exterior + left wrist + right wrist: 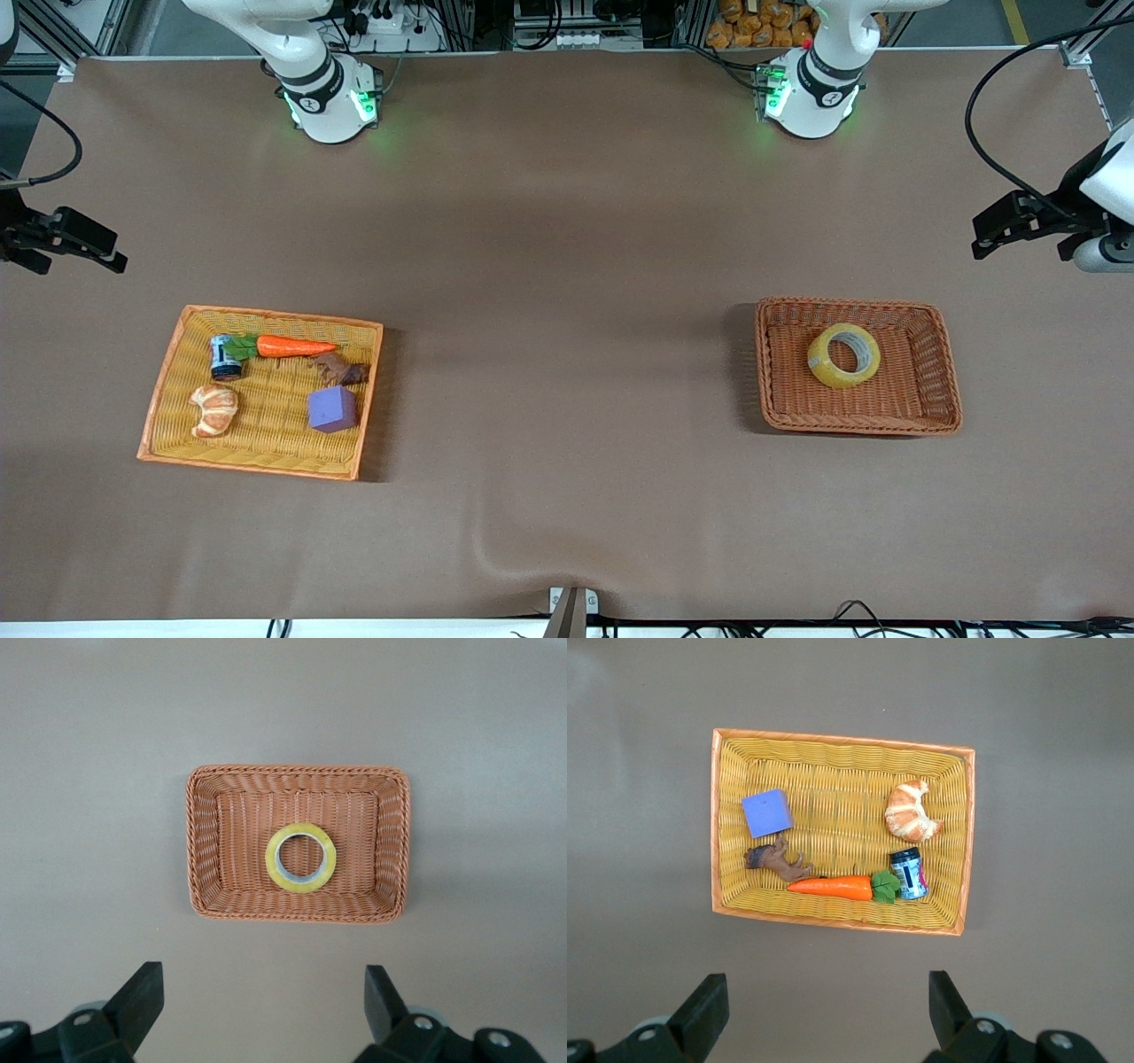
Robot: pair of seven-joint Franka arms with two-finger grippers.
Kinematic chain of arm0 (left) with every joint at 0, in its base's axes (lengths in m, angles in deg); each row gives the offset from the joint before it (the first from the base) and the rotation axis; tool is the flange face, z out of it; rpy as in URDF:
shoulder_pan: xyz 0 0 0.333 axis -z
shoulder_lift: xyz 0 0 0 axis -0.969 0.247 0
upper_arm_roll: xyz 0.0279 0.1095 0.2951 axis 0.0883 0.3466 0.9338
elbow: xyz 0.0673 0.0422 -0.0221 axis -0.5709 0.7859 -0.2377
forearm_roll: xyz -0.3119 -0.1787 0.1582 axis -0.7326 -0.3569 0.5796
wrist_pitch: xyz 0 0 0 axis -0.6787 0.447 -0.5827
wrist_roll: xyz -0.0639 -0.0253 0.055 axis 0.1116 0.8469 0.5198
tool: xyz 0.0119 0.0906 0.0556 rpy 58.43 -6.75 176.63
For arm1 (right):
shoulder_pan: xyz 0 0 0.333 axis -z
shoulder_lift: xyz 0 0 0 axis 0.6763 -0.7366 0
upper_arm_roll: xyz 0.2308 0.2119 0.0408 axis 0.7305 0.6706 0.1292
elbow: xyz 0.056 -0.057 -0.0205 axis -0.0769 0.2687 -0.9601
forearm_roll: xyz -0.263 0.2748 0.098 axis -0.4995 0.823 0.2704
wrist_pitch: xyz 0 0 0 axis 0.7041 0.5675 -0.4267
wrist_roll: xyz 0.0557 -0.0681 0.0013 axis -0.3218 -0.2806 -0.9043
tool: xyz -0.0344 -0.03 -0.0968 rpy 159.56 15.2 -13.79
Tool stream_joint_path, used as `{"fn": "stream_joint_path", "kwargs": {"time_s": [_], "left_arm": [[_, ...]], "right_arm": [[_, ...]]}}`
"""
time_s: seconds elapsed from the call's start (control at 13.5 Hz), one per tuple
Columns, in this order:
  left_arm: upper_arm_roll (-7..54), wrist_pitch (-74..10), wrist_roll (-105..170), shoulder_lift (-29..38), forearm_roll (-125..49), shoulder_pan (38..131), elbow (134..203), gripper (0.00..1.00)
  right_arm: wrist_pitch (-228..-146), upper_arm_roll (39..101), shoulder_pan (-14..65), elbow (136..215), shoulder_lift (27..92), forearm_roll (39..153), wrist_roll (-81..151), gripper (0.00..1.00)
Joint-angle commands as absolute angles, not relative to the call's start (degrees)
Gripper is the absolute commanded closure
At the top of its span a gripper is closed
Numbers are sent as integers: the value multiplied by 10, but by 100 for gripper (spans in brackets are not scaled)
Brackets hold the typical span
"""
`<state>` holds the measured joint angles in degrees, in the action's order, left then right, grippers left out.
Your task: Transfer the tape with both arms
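Observation:
The tape (pixel 843 355), a translucent yellow roll with a pale core, lies flat in the middle of a brown wicker basket (pixel 771 372) toward the left arm's end of the table. It also shows in the left wrist view (pixel 301 857), inside the basket (pixel 199 850). My left gripper (pixel 985 237) hangs high over bare table beside that basket, open and empty (pixel 264 1001). My right gripper (pixel 113 255) hangs high over bare table at the right arm's end, open and empty (pixel 828 1005).
A yellow-orange wicker tray (pixel 168 390) at the right arm's end holds a carrot (pixel 292 346), a purple cube (pixel 332 409), a toy (pixel 213 410) croissant, a small can (pixel 224 357) and a brown toy animal (pixel 340 369). The tray shows in the right wrist view (pixel 719 824).

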<state>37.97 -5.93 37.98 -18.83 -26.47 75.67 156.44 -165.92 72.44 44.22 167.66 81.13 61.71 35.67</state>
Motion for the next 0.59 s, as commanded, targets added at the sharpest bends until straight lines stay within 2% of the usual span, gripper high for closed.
{"fn": "stream_joint_path", "kwargs": {"time_s": [0.0, 0.52], "left_arm": [[383, -59, 394, -199, -282, 764, 1576, 0], [374, -57, 411, -192, -287, 764, 1574, 0]], "right_arm": [[-1661, 731, 450, 1680, 815, 611, 357, 0], [-1661, 731, 450, 1677, 815, 611, 357, 0]]}}
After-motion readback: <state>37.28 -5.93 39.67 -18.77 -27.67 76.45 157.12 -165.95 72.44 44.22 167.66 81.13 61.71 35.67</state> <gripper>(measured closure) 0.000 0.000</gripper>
